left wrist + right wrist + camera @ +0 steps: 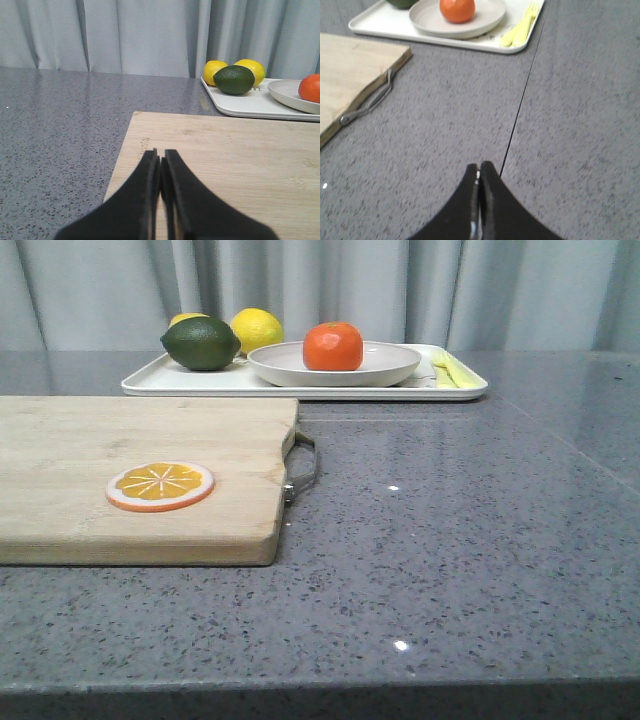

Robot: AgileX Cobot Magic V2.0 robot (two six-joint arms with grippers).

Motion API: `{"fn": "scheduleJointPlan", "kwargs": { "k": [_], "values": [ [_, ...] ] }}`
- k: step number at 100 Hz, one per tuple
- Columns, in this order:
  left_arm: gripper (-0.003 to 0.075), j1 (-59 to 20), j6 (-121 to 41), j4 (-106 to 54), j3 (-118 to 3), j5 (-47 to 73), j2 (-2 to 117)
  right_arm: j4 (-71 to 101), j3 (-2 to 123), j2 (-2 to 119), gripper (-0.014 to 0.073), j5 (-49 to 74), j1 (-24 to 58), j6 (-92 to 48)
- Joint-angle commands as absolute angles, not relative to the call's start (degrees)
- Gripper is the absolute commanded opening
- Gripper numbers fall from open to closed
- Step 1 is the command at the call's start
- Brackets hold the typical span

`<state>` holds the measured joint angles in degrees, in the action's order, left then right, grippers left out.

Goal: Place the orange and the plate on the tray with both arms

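Now, the count: one orange (332, 346), one plate (334, 364), one tray (300, 383), two lemons (257, 329), one dark green lime (201, 343), one yellow fork (452, 370), one wooden cutting board (140, 475), one orange slice (160, 486).
Orange: whole, round, bright, sitting in the middle of the plate.
Plate: wide, shallow, off-white, raised rim, resting on the tray between the lime and the fork.
Tray: flat, white, rectangular, rounded corners, at the far side of the grey speckled surface (450, 540), beyond the board.
My left tool (161, 170): fingers together, gripping nothing, above the near part of the board.
My right tool (479, 185): fingers together, gripping nothing, over bare surface well short of the tray.
Front view only: the orange slice lying flat on the board; neither tool shows there.
Left wrist view only: both lemons clearly behind the lime.
Right wrist view only: a seam in the surface; the board's metal handle (370, 102) seen from above.
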<state>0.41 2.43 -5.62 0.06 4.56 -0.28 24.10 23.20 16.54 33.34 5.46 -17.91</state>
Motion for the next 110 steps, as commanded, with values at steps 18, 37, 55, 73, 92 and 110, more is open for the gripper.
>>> {"fn": "scheduleJointPlan", "kwargs": {
  "k": [18,37,55,73,92,110],
  "values": [
    [-0.0019,0.4,2.6,-5.7,1.3,0.0,-2.0,21.3,18.1,13.2,-0.0068,14.5,3.2,-17.2],
    [-0.0019,0.4,2.6,-5.7,1.3,0.0,-2.0,11.1,12.8,8.9,-0.0068,10.8,-0.3,-6.6],
    [-0.0019,0.4,2.6,-5.7,1.3,0.0,-2.0,4.0,8.7,6.1,-0.0068,3.0,-2.2,-0.7],
    [-0.0019,0.4,2.6,-5.7,1.3,0.0,-2.0,1.7,2.9,3.7,-0.0068,-6.4,-2.2,1.8],
    [-0.0019,0.4,2.6,-5.7,1.3,0.0,-2.0,-1.6,-1.6,-0.4,-0.0068,-6.7,-2.2,4.4],
    [-0.0019,0.4,2.6,-5.7,1.3,0.0,-2.0,-3.6,-1.6,-1.8,-0.0068,-3.6,-2.2,4.4]
  ]
}}
